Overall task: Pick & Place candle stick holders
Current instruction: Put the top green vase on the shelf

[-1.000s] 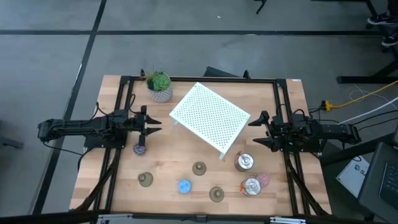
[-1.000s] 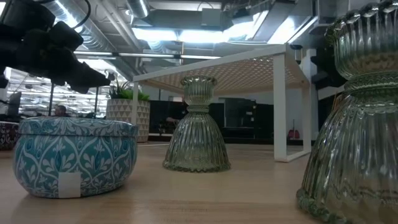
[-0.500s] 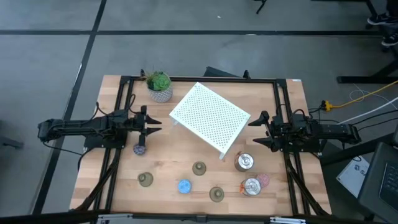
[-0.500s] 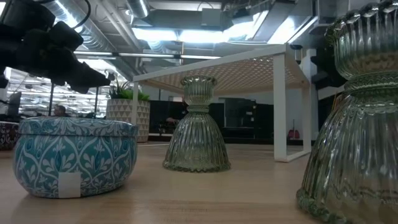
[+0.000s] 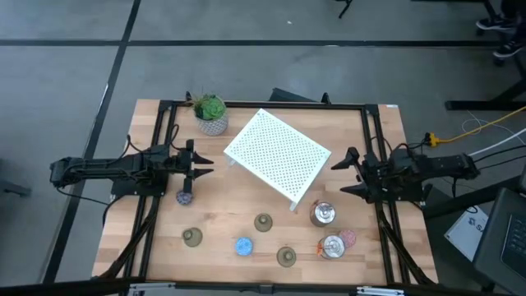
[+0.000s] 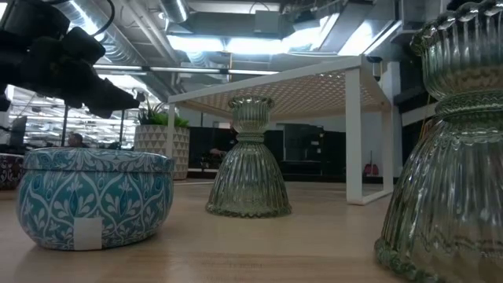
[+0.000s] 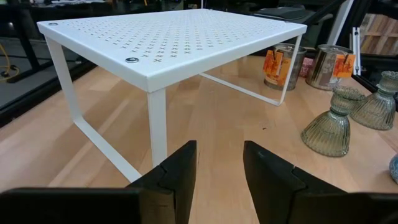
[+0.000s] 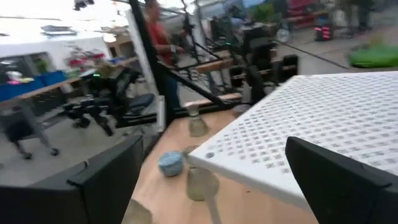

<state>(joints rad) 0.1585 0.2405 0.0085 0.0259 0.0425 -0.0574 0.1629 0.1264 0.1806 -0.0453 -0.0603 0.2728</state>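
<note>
My left gripper (image 5: 205, 164) hangs at the table's left, fingers partly apart, holding nothing; purple holder (image 5: 186, 197) just beside it. Along the near edge: olive holders (image 5: 192, 238), blue one (image 5: 243, 246). White perforated stand (image 5: 277, 154) mid-table. Right: silver holders (image 5: 323, 215), pink one (image 5: 348, 238). My right gripper (image 5: 343, 175) gapes wide, empty, right of the stand.

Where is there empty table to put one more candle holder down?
Bare wood lies between the plant and the left end effector, and behind the white stand toward the right end effector. The front edge, by the blue tin and silver holders, is crowded.
</note>
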